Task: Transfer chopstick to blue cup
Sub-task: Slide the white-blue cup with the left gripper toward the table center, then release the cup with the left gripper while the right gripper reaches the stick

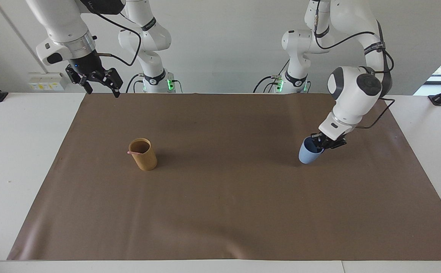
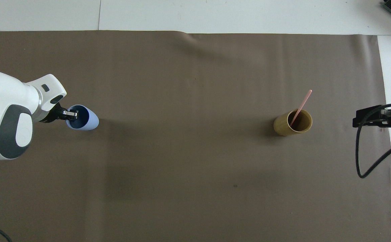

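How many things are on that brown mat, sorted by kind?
Cups: 2, a blue cup and a tan cup
Sticks: 1, a pink chopstick standing in the tan cup
Total: 3

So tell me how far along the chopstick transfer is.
Done: the left pincer is shut on the blue cup at its rim, the cup upright. In hand: that cup. Left: the chopstick is in the tan cup, untouched; the right pincer waits open, raised near the brown mat's edge.
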Tool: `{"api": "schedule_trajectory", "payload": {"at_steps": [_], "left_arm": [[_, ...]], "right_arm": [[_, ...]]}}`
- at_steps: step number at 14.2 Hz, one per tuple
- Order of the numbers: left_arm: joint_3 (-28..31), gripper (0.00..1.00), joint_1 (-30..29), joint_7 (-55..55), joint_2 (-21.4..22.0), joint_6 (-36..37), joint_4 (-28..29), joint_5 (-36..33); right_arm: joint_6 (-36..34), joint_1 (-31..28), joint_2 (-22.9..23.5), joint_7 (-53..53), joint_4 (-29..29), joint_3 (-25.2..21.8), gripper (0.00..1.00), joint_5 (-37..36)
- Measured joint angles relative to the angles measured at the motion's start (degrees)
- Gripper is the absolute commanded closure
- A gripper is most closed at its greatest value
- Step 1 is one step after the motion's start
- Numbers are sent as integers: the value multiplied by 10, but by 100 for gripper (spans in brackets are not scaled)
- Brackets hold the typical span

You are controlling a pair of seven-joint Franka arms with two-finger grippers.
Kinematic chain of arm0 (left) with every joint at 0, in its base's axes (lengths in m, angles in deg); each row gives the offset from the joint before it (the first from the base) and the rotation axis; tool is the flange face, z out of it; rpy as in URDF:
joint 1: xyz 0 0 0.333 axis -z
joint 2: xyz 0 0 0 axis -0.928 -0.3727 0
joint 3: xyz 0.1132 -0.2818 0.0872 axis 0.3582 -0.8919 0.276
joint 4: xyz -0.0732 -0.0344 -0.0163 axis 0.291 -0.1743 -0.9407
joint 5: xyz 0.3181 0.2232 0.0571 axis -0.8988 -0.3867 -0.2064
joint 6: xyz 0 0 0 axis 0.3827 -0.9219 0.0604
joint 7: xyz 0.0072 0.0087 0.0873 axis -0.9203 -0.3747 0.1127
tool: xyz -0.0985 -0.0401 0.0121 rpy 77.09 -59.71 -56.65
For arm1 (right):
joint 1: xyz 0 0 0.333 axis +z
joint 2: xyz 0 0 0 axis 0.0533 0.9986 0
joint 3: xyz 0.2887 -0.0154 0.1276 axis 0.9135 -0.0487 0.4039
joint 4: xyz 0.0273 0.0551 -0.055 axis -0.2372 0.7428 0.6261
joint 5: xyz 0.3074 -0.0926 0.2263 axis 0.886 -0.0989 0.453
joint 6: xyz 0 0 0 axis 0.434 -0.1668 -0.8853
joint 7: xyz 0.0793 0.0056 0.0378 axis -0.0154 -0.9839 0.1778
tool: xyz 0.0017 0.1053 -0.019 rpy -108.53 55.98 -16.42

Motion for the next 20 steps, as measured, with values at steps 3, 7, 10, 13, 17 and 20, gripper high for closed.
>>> {"api": "schedule_trajectory", "payload": {"at_steps": [3, 7, 10, 13, 17, 20], "left_arm": [[-3, 100, 93, -96, 0, -2, 1, 0], [-4, 100, 194, -199, -4, -16, 3, 0], [-5, 100, 246, -230, -13, -39, 15, 0], [-5, 26, 260, -240, -18, -60, 25, 8], [-2, 0, 260, -239, -18, -65, 24, 24], [1, 0, 260, -236, -13, -65, 20, 24]], "right_arm": [[0, 0, 0, 0, 0, 0, 0, 0], [0, 0, 0, 0, 0, 0, 0, 0], [17, 0, 0, 0, 1, 0, 0, 0], [73, 1, 0, 1, 13, 1, 0, 0], [137, 1, 6, 21, 33, 1, 0, 0], [212, 1, 18, 29, 56, 1, 0, 0]]}}
